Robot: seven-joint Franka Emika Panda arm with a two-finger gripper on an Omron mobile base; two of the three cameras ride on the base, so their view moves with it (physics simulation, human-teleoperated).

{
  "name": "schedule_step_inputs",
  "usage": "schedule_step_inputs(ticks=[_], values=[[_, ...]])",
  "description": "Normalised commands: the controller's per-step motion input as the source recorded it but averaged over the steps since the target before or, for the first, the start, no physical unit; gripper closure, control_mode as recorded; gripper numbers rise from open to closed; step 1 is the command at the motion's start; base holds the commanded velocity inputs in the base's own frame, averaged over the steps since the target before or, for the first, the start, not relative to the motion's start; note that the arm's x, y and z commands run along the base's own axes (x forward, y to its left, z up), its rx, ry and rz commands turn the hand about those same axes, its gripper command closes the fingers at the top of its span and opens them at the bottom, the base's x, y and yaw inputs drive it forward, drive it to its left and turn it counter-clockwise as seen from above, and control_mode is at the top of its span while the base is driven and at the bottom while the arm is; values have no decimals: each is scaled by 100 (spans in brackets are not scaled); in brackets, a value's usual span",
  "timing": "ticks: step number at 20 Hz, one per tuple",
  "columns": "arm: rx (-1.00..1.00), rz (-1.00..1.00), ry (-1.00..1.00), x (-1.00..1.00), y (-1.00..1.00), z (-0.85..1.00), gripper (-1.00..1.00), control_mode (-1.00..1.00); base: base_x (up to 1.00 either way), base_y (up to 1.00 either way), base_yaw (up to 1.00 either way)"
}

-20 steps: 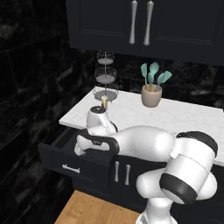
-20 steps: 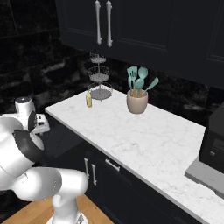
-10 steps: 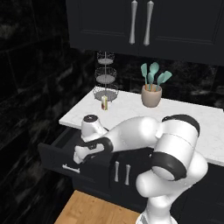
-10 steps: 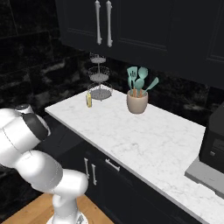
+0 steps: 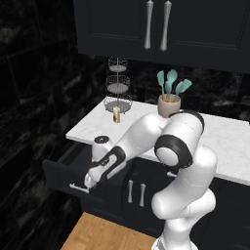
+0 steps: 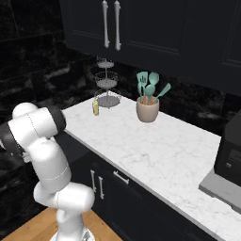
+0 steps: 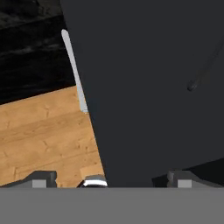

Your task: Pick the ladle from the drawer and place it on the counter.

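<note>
The tool (image 5: 92,181) is hanging with its jaws spread wide and empty over the front edge of the pulled-out drawer (image 5: 66,168), just above the drawer's silver bar handle (image 5: 78,187). In the hand view the ladle (image 7: 205,68) is lying inside the drawer, well beyond the drawer front from the tool, its thin handle running slantwise toward the far corner. My judgement: the tool is needing to travel inward past the front, toward the worktop (image 5: 224,141).

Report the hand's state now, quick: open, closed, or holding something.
Hand: open and holding nothing, poised over the open drawer.
</note>
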Motion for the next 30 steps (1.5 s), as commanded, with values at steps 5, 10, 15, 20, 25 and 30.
schedule_step_inputs(ticks=[5,10,15,20,25,30], values=[[-11,6,1,3,0,-31,-100,-100,0,0,0],[-7,6,1,-15,5,-16,-100,-100,0,0,0],[-1,16,0,-93,37,0,-100,-100,0,0,0],[-3,21,0,-100,48,0,-100,-100,0,0,0],[-1,20,0,-100,45,0,-100,-100,0,0,0],[0,10,-13,-83,39,46,-100,-100,0,0,0]])
